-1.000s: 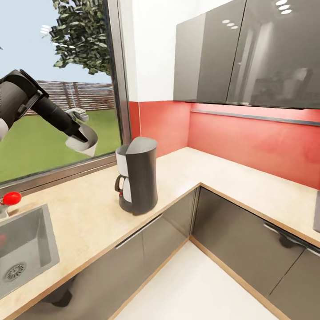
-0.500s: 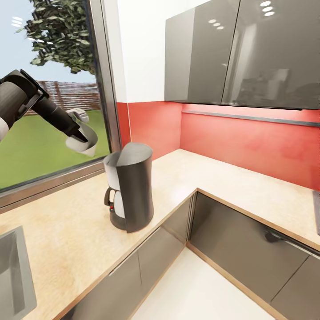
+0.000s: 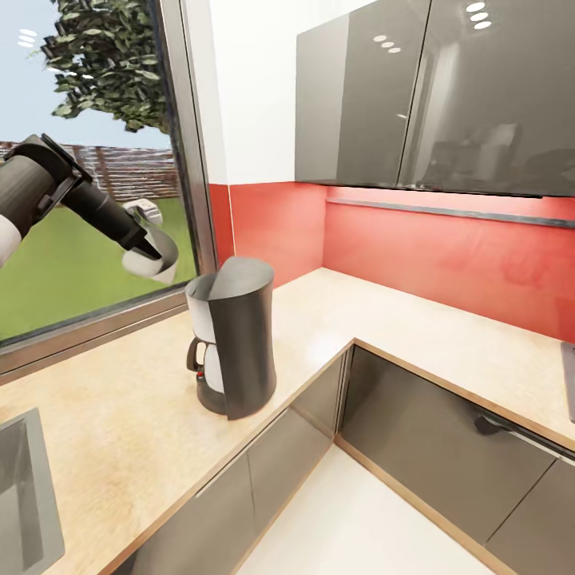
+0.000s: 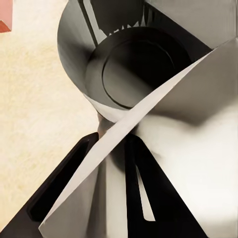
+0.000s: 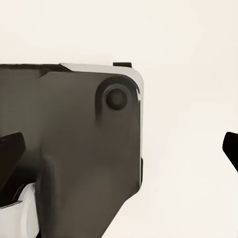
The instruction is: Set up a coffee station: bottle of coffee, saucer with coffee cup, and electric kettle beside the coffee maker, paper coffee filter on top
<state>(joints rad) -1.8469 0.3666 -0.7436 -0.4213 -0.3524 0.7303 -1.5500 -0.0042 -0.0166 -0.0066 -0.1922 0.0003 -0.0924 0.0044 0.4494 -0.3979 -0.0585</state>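
- The light wood-grain surface (image 3: 383, 319) runs in an L across the middle of the head frame, over dark grey cabinet fronts (image 3: 447, 447), with a red backsplash (image 3: 447, 247) behind it.
- Glossy grey wall cabinets (image 3: 431, 96) fill the upper right; a window (image 3: 80, 160) showing lawn and a tree takes the upper left.
- A sink corner (image 3: 24, 495) sits at the lower left edge.
- The coffee maker (image 3: 235, 335) stands upright on the surface, left of centre, white carafe and black handle facing left.
- My left arm (image 3: 72, 204) reaches in from the left edge, above and left of the coffee maker.
- My left tool (image 3: 152, 254) has its fingers (image 4: 148, 198) clamped on the paper coffee filter (image 4: 163, 99); in the left wrist frame its pale fold hangs over the coffee maker's round top.
- My right tool (image 5: 119, 148) shows two dark tips (image 5: 10, 153) spread well apart at opposite frame edges, nothing between them.
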